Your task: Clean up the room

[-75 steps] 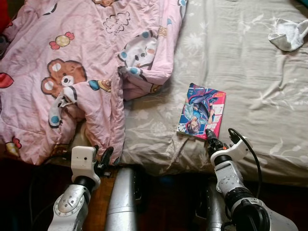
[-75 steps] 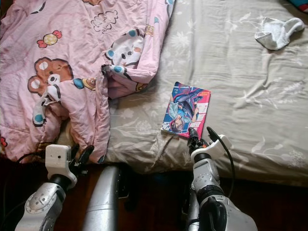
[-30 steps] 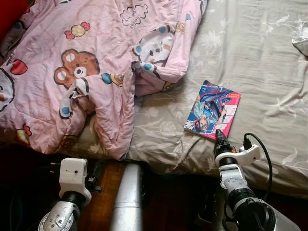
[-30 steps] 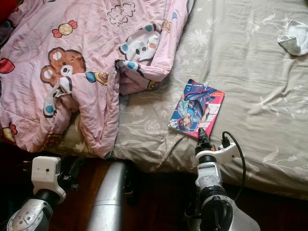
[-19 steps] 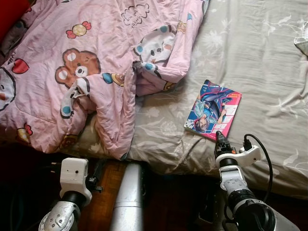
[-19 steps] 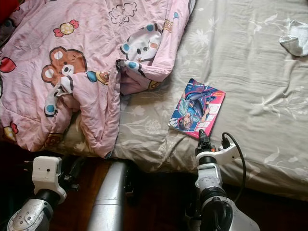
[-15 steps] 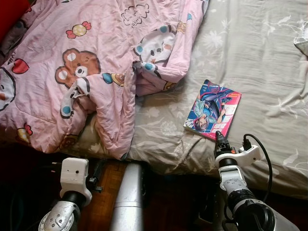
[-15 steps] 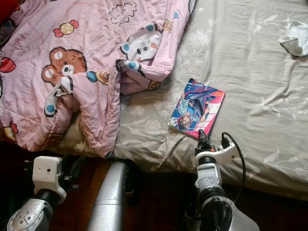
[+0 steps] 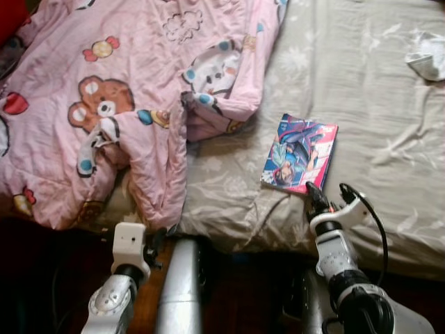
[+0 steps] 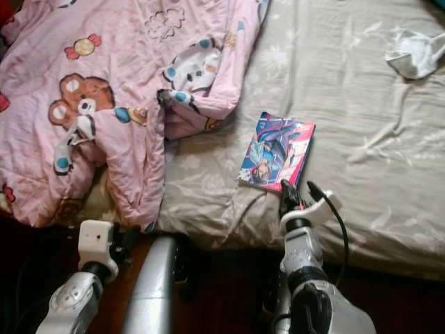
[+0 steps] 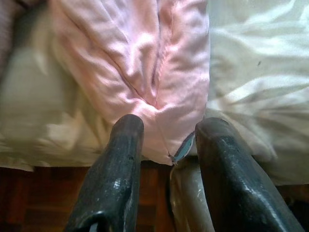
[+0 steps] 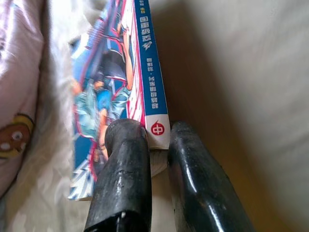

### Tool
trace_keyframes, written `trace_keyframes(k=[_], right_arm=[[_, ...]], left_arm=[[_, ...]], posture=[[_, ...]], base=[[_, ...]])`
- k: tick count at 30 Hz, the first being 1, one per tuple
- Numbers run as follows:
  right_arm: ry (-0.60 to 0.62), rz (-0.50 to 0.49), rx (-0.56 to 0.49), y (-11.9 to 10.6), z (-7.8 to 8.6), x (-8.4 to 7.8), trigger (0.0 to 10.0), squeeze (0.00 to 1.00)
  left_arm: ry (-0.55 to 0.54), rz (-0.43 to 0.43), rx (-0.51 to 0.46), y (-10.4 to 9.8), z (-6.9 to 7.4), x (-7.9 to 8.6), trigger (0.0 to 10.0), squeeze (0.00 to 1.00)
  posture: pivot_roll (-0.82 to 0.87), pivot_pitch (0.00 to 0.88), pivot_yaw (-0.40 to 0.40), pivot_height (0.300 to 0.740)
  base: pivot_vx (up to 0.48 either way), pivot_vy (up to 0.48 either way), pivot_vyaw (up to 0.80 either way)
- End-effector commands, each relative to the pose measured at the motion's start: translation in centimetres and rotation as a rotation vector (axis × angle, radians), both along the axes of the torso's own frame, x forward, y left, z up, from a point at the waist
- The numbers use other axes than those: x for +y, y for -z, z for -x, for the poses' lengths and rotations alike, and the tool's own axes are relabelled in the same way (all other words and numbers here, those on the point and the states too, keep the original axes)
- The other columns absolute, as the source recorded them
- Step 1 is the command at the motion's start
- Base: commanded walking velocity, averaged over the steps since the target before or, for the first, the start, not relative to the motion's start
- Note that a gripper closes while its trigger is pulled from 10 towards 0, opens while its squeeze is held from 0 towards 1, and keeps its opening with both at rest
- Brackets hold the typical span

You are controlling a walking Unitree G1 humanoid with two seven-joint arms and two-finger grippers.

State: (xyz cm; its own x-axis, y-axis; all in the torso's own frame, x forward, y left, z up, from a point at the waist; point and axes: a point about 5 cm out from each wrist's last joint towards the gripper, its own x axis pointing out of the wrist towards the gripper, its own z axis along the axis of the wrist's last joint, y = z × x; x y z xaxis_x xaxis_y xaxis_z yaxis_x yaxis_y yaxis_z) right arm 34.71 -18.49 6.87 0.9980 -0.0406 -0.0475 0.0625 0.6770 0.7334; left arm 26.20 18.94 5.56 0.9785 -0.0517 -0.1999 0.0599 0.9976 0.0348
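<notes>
A colourful comic book (image 9: 300,153) lies tilted on the grey-beige bed sheet (image 9: 361,104), near the bed's front edge. My right gripper (image 9: 311,191) sits at the book's near corner. In the right wrist view its two black fingers (image 12: 126,145) press either side of that corner of the book (image 12: 116,92), shut on it. A pink quilt (image 9: 104,90) with bear prints covers the left half of the bed and hangs over the edge. My left gripper (image 9: 154,240) is low by the bed's front, open, its fingers (image 11: 126,145) pointing at the quilt's hanging hem (image 11: 159,87).
A crumpled white cloth (image 9: 425,59) lies on the sheet at the far right. Dark wooden floor (image 9: 149,299) runs below the bed's front edge. The sheet between the book and the white cloth is wrinkled but bare.
The view has shifted a little. My right gripper has closed in on the book's near corner and now holds it. My left arm has lowered nearer the quilt's hem.
</notes>
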Motion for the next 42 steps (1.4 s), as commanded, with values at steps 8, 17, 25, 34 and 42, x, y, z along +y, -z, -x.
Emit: trace_keyframes(k=[8,17,25,34,42], right_arm=[[0.003,0.174,0.013,0.8,1.1,-1.3,10.0,0.00],[-0.043,0.358,0.112,3.0,2.9,-1.1,10.0,0.00],[-0.084,0.488,0.265,5.0,4.2,-1.3,10.0,0.00],[-0.169,0.576,0.409,8.0,6.8,-1.0,10.0,0.00],[-0.173,0.583,0.371,7.7,6.5,-0.2,10.0,0.00]], left_arm=[[-0.062,0.017,0.114,3.7,-0.1,0.5,10.0,0.00],[-0.102,0.039,0.103,4.0,-2.3,1.1,10.0,0.00],[-0.119,0.041,0.158,5.2,-2.0,1.2,10.0,0.00],[-0.162,0.052,0.228,6.3,-1.3,2.2,10.0,0.00],[-0.175,0.063,0.296,7.4,-0.3,2.3,10.0,0.00]], posture=[[0.11,0.181,-0.007,0.612],[0.06,0.090,-0.029,0.612],[0.02,0.054,-0.031,0.626],[0.03,0.030,-0.034,0.661],[0.00,0.001,-0.016,0.701]], base=[[0.000,0.000,0.00],[0.000,0.000,0.00],[0.000,0.000,0.00],[0.000,0.000,0.00],[0.000,0.000,0.00]])
